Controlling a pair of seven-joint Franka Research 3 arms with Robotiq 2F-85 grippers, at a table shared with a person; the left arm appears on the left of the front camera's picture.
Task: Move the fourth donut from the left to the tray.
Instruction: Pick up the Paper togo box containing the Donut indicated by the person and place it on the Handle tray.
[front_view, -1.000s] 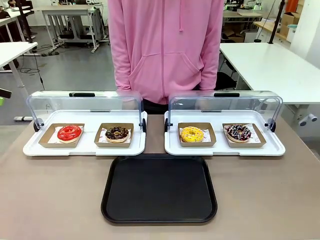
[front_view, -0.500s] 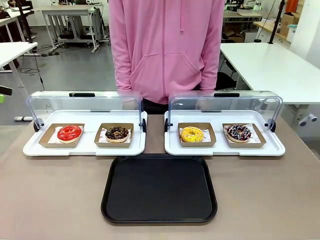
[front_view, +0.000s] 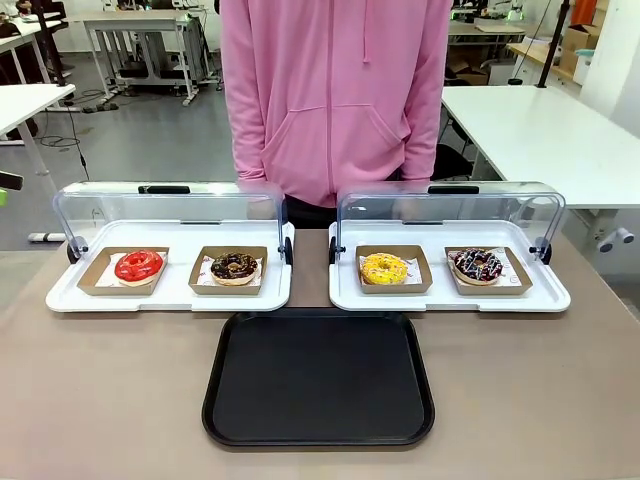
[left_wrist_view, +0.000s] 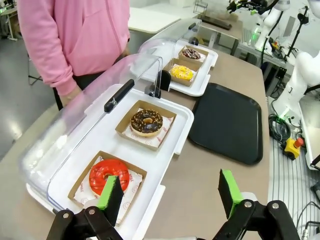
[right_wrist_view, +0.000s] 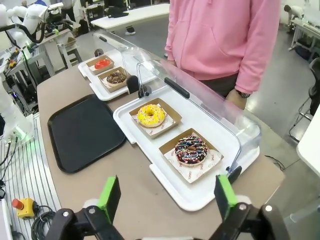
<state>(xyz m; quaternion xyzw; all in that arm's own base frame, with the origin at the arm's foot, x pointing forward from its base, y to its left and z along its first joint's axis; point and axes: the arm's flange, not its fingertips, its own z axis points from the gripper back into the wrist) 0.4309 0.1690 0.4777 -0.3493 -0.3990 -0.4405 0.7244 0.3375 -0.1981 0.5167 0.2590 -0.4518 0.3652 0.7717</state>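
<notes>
This looks like a robot lab, not a home. Big white tables (front_view: 540, 130) stand on a bare grey floor (front_view: 150, 140). Cardboard boxes (front_view: 577, 45) sit at the back. Loose cables (left_wrist_view: 274, 127) and 1 red stop button (right_wrist_view: 17, 204) lie down beside the brown surface (front_view: 100, 400).

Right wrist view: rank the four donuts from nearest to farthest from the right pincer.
1. The fourth donut, sprinkled chocolate, lies just ahead of the right pincer, on the near display tray.
2. The yellow donut is next to it, farther along the same tray.
3. The crumb-topped chocolate donut is on the far display tray.
4. The red donut sits at that tray's far end.
</notes>
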